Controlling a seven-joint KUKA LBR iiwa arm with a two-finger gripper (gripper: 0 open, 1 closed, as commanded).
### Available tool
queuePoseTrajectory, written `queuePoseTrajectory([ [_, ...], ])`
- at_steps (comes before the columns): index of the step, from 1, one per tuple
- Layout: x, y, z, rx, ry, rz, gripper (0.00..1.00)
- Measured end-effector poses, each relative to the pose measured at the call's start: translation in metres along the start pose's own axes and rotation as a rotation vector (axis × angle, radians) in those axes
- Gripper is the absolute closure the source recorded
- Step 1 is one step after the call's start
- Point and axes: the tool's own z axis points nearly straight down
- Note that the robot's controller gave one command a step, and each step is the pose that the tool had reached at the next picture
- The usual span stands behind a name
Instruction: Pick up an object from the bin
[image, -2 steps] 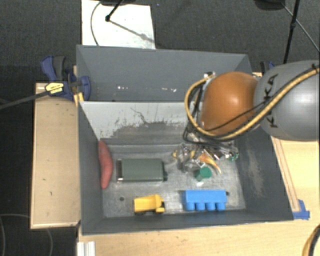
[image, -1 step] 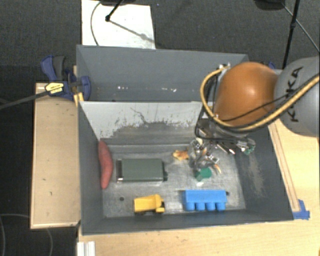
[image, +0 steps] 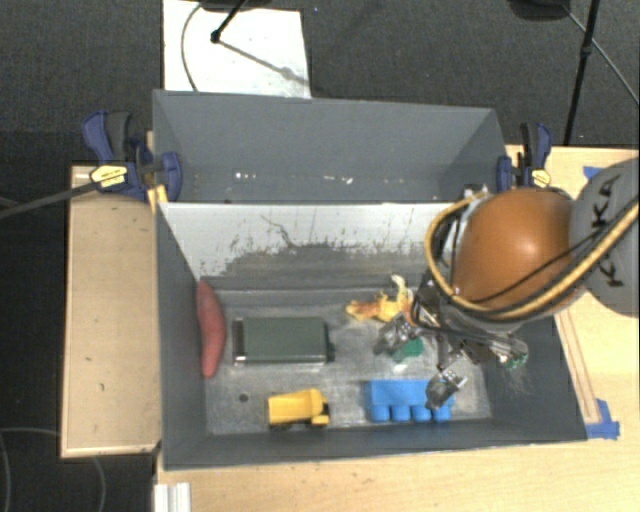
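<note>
**Gripper (image: 428, 368) low over blue block (image: 400, 400)**

The gripper hung at the right of the bin (image: 300, 180), above the right end of the blue block by the near wall. Whether it was open or closed could not be told.

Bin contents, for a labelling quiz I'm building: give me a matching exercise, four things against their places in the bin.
Things:
1. red oblong
2. grey pad
3. yellow truck
4. blue block

Places:
A. front right
B. along the left wall
C. front middle
D. middle of the floor

Pairs: 1-B, 2-D, 3-C, 4-A
</note>
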Motion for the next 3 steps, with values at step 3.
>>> queuePoseTrajectory([
  [3, 0.021, -0.025, 0.089, 0.008, -0.018, 0.002, 0.00],
])
